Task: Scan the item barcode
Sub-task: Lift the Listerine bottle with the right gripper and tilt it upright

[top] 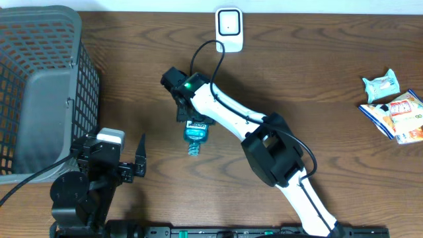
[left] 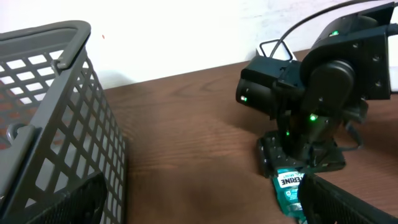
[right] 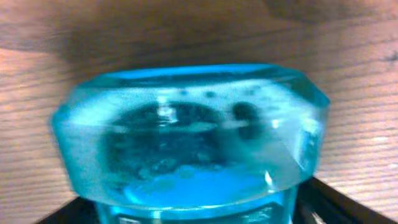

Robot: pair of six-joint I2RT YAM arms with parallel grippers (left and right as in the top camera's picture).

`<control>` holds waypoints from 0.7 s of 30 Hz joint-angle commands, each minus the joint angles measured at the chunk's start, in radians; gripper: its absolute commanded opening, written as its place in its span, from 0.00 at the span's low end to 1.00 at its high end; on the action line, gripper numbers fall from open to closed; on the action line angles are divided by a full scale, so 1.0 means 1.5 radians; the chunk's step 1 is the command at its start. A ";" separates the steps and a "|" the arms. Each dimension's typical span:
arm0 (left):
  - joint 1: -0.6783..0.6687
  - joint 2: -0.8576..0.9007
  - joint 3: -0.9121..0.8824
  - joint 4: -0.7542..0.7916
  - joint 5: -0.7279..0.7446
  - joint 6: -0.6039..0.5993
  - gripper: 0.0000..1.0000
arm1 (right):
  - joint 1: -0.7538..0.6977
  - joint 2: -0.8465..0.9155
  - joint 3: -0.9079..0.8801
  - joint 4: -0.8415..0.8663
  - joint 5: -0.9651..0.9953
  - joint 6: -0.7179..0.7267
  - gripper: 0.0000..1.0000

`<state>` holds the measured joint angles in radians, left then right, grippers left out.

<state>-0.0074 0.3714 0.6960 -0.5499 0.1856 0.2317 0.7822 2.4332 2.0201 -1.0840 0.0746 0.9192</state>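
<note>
One bottle (top: 194, 134), blue, lies on its side mid-tabletop (top: 317, 73), its base end under the right gripper (top: 187, 114). The wrist view shows that base between the fingers (right: 354, 208); whether they press it I cannot tell. I judge the step in hand to be securing the grasp. Recommendation: close squarely across the body, clear of the label, and confirm no slip before lifting. Then turn the barcode toward the scanner (top: 229, 25), well apart at the far edge. My left gripper (top: 135, 162) stands wide apart and empty beside the basket (top: 39, 99).
</note>
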 commanded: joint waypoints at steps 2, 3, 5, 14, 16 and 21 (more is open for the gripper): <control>0.000 -0.001 0.004 0.003 0.009 -0.006 0.98 | -0.006 0.072 -0.035 -0.022 -0.044 -0.005 0.87; 0.000 -0.001 0.004 0.003 0.009 -0.006 0.98 | 0.002 0.072 -0.035 -0.027 -0.043 -0.005 0.89; 0.000 -0.001 0.004 0.003 0.009 -0.006 0.98 | 0.010 0.072 -0.035 -0.034 -0.041 0.003 0.91; 0.000 -0.001 0.004 0.003 0.009 -0.006 0.98 | 0.029 0.076 -0.035 -0.036 -0.026 0.026 0.75; 0.000 -0.001 0.004 0.003 0.009 -0.006 0.98 | 0.029 0.083 -0.035 -0.037 -0.017 0.032 0.70; 0.000 -0.001 0.004 0.003 0.009 -0.006 0.98 | 0.020 0.099 -0.036 -0.039 -0.017 0.035 0.57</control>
<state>-0.0074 0.3714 0.6960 -0.5499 0.1856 0.2317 0.8154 2.4378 2.0289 -1.1301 0.0299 0.9573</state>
